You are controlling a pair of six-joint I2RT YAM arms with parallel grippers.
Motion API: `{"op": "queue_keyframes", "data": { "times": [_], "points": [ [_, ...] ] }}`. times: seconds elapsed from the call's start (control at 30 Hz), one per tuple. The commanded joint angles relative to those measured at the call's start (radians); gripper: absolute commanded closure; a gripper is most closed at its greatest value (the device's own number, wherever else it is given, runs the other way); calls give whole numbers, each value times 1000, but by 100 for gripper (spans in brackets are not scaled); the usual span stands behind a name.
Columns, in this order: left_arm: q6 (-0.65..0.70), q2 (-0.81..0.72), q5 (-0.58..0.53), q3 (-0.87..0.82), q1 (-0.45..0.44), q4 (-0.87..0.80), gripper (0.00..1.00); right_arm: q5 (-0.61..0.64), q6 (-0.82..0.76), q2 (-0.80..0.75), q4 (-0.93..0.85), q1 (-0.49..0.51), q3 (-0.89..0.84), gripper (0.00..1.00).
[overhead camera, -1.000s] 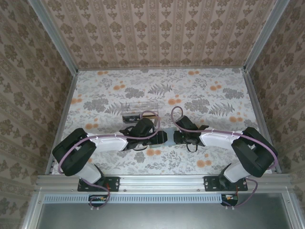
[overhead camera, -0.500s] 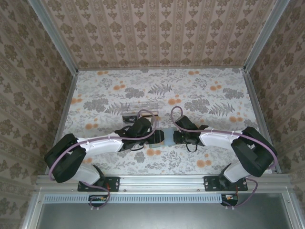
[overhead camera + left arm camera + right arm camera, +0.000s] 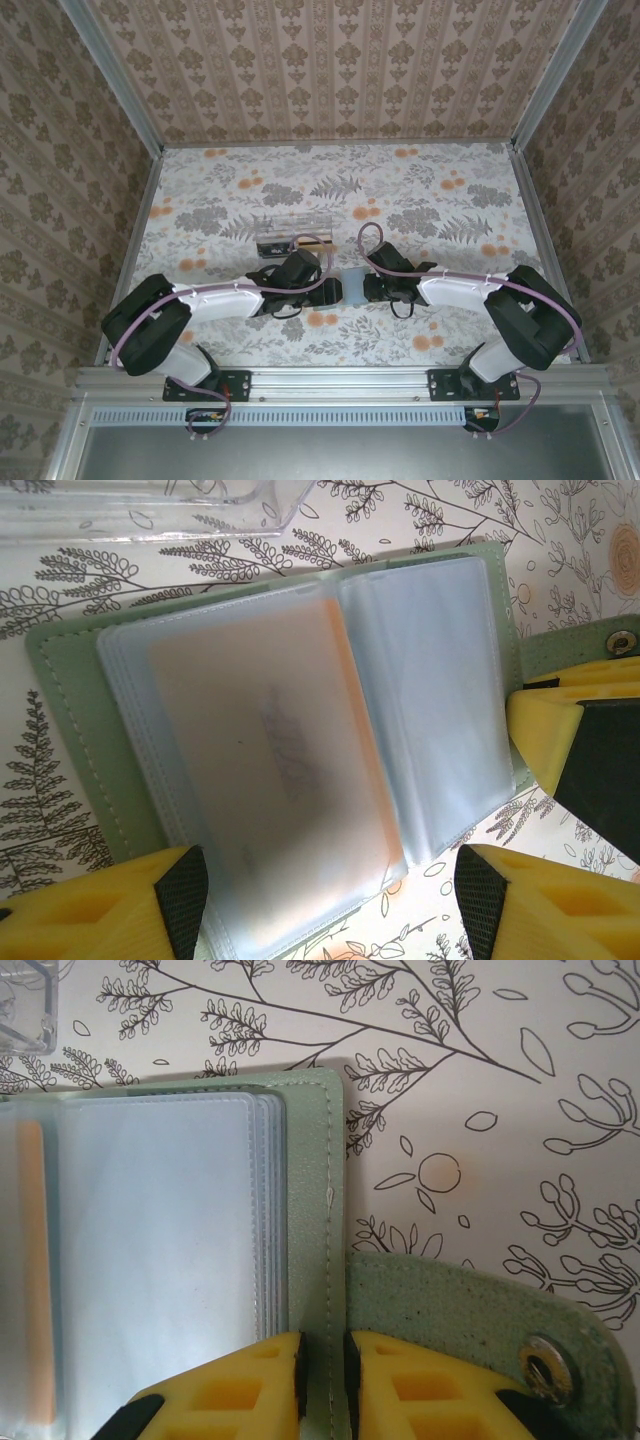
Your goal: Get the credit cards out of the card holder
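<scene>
The grey-green card holder [image 3: 66, 716] lies open on the table between both grippers [image 3: 353, 285]. Its clear sleeves are fanned out, and an orange-edged credit card [image 3: 255, 770] shows through the top sleeve. My left gripper [image 3: 332, 892] is open, its two fingertips standing either side of the sleeves' near end without touching them. My right gripper [image 3: 323, 1380] is shut on the card holder's [image 3: 312, 1210] stitched cover edge, beside the snap strap [image 3: 460, 1305]. From above, the left gripper [image 3: 333, 290] and right gripper [image 3: 368, 287] face each other across the holder.
A clear plastic box [image 3: 291, 232] stands just beyond the holder, its corner in the left wrist view [image 3: 150, 505] and in the right wrist view [image 3: 22, 1002]. The flowered table [image 3: 420, 190] stretches open behind, walled on three sides.
My left gripper has drawn back a little to the left, and more of the holder's pale sleeves shows between the grippers. The left elbow swung out and back. The right arm stayed still.
</scene>
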Motion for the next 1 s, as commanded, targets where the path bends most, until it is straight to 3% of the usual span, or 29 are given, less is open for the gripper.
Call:
{"op": "queue_keyframes", "data": {
  "times": [0.0, 0.63, 0.97],
  "points": [
    [14, -29, -20, 11, -5, -21, 31, -50, 12, 48, -7, 22, 1, 78],
    [2, 41, -3, 26, -5, -27, 32, -50, 15, 43, -8, 23, 1, 78],
    [-10, 79, 58, 22, -8, 81, 28, -47, 16, 44, -9, 26, 1, 78]
  ]
}}
